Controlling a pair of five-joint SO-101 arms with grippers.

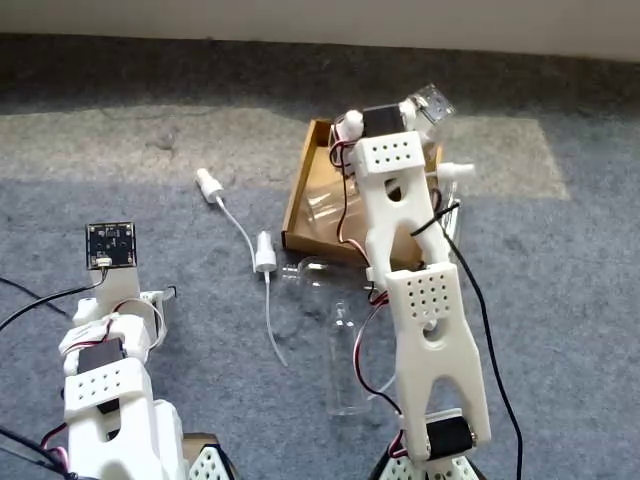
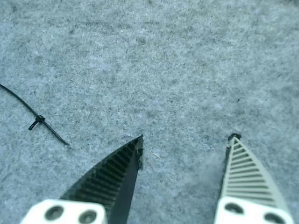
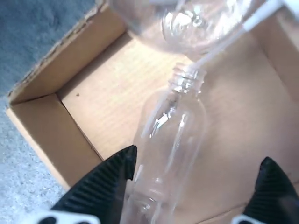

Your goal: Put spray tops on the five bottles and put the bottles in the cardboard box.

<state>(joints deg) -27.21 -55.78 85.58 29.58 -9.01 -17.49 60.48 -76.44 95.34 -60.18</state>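
My right gripper (image 3: 200,155) hangs open over the cardboard box (image 1: 297,205), its wall (image 3: 44,133) close by. A clear uncapped bottle (image 3: 168,144) lies in the box between the fingers, close to one black finger (image 3: 110,175). Beyond it lies another clear bottle (image 3: 196,21) with a white spray tube (image 3: 233,37) across it. Two clear bottles (image 1: 345,365) (image 1: 310,272) lie on the carpet near the box. Two white spray tops (image 1: 210,185) (image 1: 264,250) with long tubes lie to the left of the box. My left gripper (image 2: 187,137) is open over bare carpet.
Grey carpet covers the whole work area. A thin black cable with a tie (image 2: 37,120) lies near the left gripper. Another white spray top (image 1: 455,172) sticks out at the box's right side. The right arm (image 1: 410,260) spans from the near edge to the box.
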